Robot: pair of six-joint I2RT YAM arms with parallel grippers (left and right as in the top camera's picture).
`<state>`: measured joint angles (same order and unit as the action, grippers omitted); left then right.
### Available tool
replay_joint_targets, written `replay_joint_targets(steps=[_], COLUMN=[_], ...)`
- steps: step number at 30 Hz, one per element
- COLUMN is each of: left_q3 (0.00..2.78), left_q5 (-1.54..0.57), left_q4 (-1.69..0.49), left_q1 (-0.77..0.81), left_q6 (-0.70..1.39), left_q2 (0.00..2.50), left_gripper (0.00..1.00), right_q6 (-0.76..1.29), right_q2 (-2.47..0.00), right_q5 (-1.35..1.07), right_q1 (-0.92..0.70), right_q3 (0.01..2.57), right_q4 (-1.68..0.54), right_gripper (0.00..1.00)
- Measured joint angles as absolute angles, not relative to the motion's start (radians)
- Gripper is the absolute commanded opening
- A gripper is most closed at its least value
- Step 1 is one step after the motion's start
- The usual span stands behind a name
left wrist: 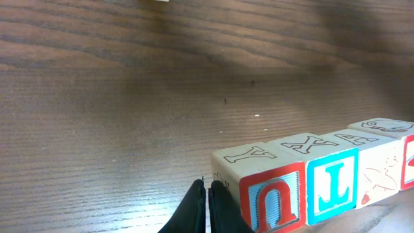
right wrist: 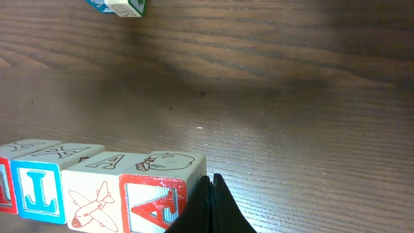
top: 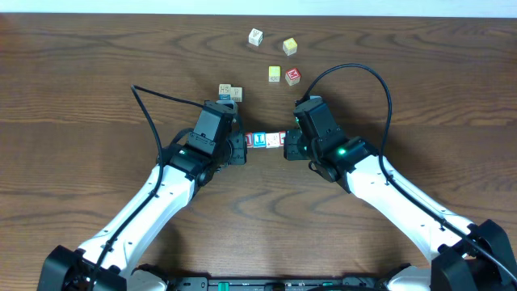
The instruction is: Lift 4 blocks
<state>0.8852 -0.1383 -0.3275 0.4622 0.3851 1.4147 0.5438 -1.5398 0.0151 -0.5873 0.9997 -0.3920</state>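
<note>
We note left end effector (left wrist: pixel 207 206): fingers closed together, nothing between them, tip against the red U block (left wrist: pixel 272 200) | right end effector (right wrist: pixel 211 197): closed too, against the red A block (right wrist: pixel 152 204) | four blocks (top: pixel 265 140): one row squeezed between both; raised off the bench (top: pixel 81 89).

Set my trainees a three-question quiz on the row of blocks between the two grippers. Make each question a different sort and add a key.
1. True or false: the left gripper and the right gripper are both open.
2. How many blocks form the row between them? A) two B) four C) six
3. Fill in: the end block beside the left gripper has a ____ front face.
Key: 1 false; 2 B; 3 red.
</note>
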Motion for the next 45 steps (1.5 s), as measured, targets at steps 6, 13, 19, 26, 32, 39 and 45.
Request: replay_joint_targets(steps=[6,13,19,26,32,39,45], left_q3=[0.885,0.885,0.885,0.885,0.885,0.885,0.885], left_q5=[-0.135,-0.097,-0.089,-0.086,-0.086,-0.086,-0.087], left_q4=[-0.325,-0.318,-0.318,-0.316,-0.305,-0.3,-0.295], left_q1=[0.465,0.481,0.481,0.481,0.481,0.481,0.481], left_q6=[0.385,0.385,0.385,0.385,0.385,0.386,0.386], left_q2=[1.418,1.419,1.433,1.456,1.456,1.456,1.456], left_gripper=[0.07,0.07,0.07,0.07,0.07,0.07,0.07], right_q6=[0.544,0.54,0.54,0.54,0.54,0.54,0.54], right_q2=[-1.541,-1.555,-1.561,-1.561,-1.562,-1.562,-1.562], right_q5=[0.018,0.021,0.023,0.026,0.034,0.039,0.044], right_q1=[-0.587,-0.587,-0.593,-0.595,-0.595,-0.595,-0.595], right_q3=[1.0,1.0,1.0,1.0,1.0,1.0,1.0], right_q4=[-0.387,-0.383,-0.377,-0.375,-0.373,-0.373,-0.372], right_gripper=[0.01,0.01,0.01,0.01,0.01,0.01,0.01])
